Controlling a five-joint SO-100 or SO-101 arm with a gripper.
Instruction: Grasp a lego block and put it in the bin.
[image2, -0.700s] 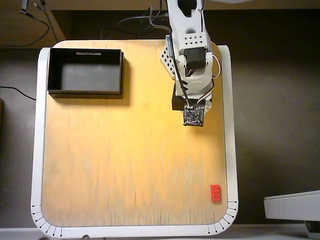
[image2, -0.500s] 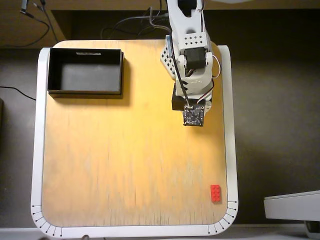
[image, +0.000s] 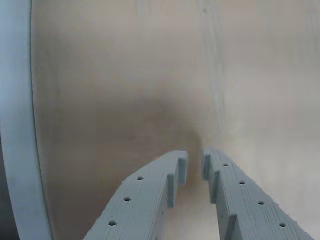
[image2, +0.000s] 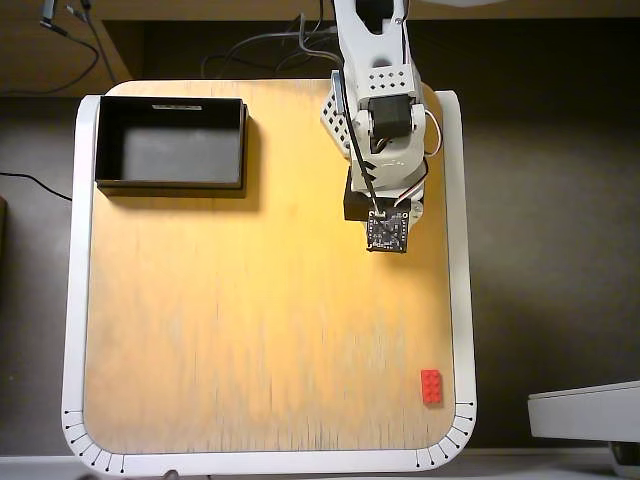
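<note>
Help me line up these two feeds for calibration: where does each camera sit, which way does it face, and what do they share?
Wrist view: rides on the arm just behind the gripper, looking past its nearly closed fingertips at bare wooden table; the white border runs down the left.
Overhead view: fixed above, looking straight down at the whole table, the arm entering from the top, the bin at upper left, the lego block at lower right.
Shared: the tabletop and white border; brick and bin appear only overhead.
</note>
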